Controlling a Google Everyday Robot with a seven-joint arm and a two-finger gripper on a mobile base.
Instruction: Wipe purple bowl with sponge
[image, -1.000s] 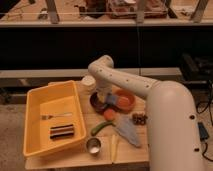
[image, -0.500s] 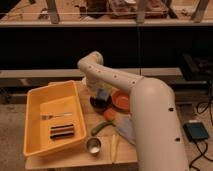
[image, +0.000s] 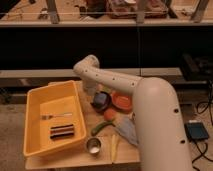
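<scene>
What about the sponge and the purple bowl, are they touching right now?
Cannot tell. The camera view shows the sponge overlapping the purple bowl, with the gripper just above them at the arm's end, but no contact or gap shows plainly.

From my station I see a yellow tub (image: 31, 112) filling the left side of the table (image: 127, 154), with a fork (image: 56, 116) and a dark striped block (image: 62, 131) lying inside it. An orange bowl (image: 122, 102) sits toward the right edge, just right of where the gripper (image: 97, 96) hangs low near the table's middle. Nearer the front lie a small orange-red lump (image: 110, 114), a long green vegetable (image: 100, 128) and a grey cloth (image: 128, 131). A metal cup (image: 93, 145) stands at the front edge, with a pale yellow strip (image: 114, 145) just beside it.
</scene>
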